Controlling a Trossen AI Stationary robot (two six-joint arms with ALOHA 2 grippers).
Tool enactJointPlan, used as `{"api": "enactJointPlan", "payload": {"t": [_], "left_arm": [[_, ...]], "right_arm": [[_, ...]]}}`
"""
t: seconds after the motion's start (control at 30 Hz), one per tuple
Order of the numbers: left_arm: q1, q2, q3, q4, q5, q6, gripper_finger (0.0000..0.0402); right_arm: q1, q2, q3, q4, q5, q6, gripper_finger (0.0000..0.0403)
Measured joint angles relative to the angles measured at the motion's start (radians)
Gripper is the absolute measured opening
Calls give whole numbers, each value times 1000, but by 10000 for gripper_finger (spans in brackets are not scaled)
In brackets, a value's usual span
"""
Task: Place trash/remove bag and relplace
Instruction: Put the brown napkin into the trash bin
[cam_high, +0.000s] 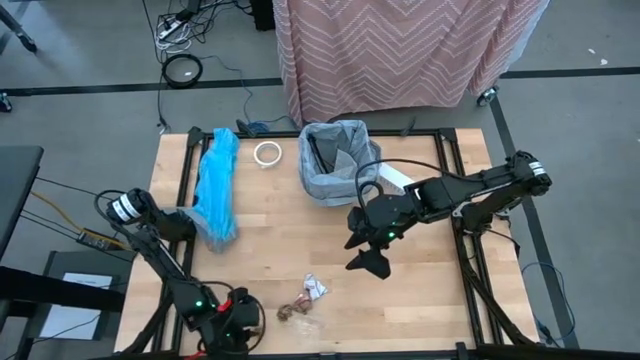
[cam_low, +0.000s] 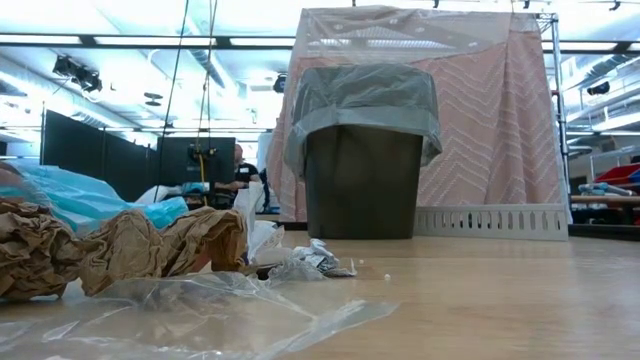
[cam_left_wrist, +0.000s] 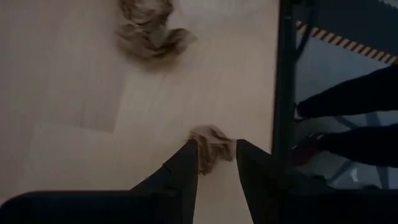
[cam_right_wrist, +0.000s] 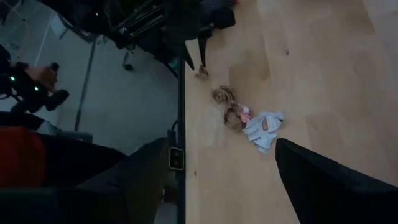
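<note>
Trash (cam_high: 303, 299) lies near the front edge of the wooden bench (cam_high: 420, 300): a white crumpled wrapper bit (cam_high: 316, 287), brown paper wads (cam_high: 292, 311) and a clear plastic scrap (cam_low: 190, 310) in a loose cluster. No writing or brand can be read on any of it; the pink marks on the wrapper bit in the right wrist view are too small to make out.

The right gripper (cam_high: 368, 253) hangs above the bench, up and to the right of that cluster and apart from it. Its jaws stand wide and released, holding nothing. In its wrist view the white wrapper bit and the brown wads lie on the bench ahead, between the two dark fingers (cam_right_wrist: 323, 183) but well short of touching them.

The left gripper (cam_high: 240, 322) sits low at the front edge, just left of the trash. Its jaws are parted a little, with a small brown paper wad (cam_left_wrist: 212, 144) lying on the bench at the gap between the tips; whether they touch it cannot be told. A larger brown wad (cam_left_wrist: 149, 31) lies farther ahead.

The grey bag (cam_high: 338, 160) lines the dark bin (cam_low: 362, 185) at the back of the bench, its edge folded over the rim. The turquoise-blue bag (cam_high: 216, 185) lies bunched in a long heap on the left side, beside a white tape ring (cam_high: 267, 153).
</note>
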Motion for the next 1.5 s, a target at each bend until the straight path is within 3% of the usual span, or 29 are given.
{"api": "enactJointPlan", "payload": {"t": [0.13,0.3,0.67,0.93,1.2,1.5], "left_arm": [[-1,3,-17,-14,-14,24,118],[2,65,-17,108,19,93,117],[28,232,60,157,32,50,112],[78,209,64,162,52,45,10],[117,181,58,186,50,14,3],[142,49,57,109,-9,-4,1]], "right_arm": [[5,0,0,0,11,9,281],[12,0,0,1,7,23,278],[21,0,0,-8,7,9,277],[21,0,0,-22,41,-19,271],[18,0,0,-69,90,-49,246],[9,0,0,-164,173,-124,229]]}}
